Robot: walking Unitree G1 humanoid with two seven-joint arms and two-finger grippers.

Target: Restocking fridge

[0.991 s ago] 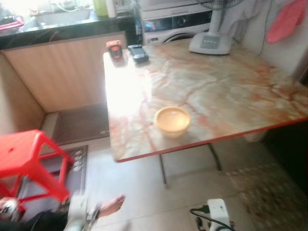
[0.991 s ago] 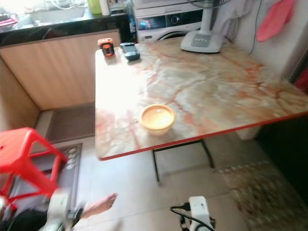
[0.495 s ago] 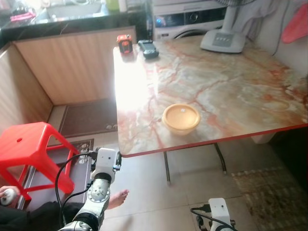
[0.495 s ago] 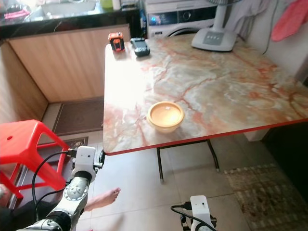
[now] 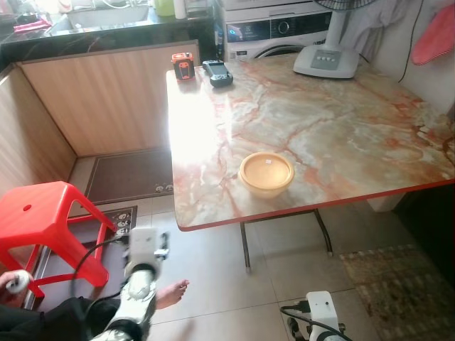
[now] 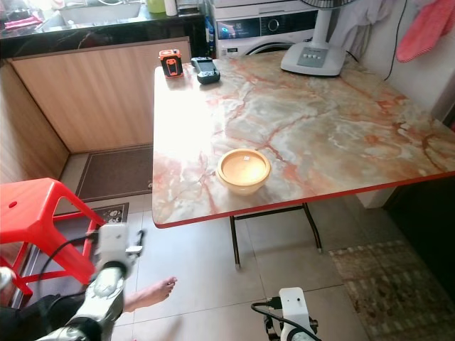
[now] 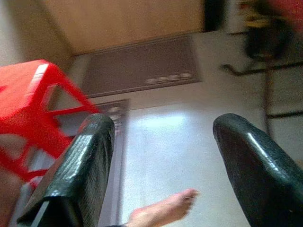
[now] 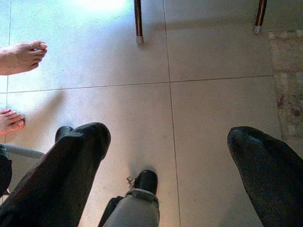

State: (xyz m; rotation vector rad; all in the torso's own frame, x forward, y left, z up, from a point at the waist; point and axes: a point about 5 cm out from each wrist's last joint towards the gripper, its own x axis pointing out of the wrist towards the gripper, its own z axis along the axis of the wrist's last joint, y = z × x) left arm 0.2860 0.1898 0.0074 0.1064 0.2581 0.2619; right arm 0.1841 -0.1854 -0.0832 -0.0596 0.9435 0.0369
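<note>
Tiled floor [image 8: 208, 118], left hand [image 7: 161, 161] wide open, empty

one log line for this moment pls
phase: approach | left pincer: open, empty, low over floor | right pincer: open, empty | yellow bowl: on marble table | person's foot: nearby

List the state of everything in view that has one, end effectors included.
Yellow bowl: upright on the marble table, empty.
Red stool: upright on the floor, nothing on it.
Left end effector: open, empty, above the floor.
Right end effector: open, empty, above the floor tiles.
Fan base: upright at the table's far edge.
</note>
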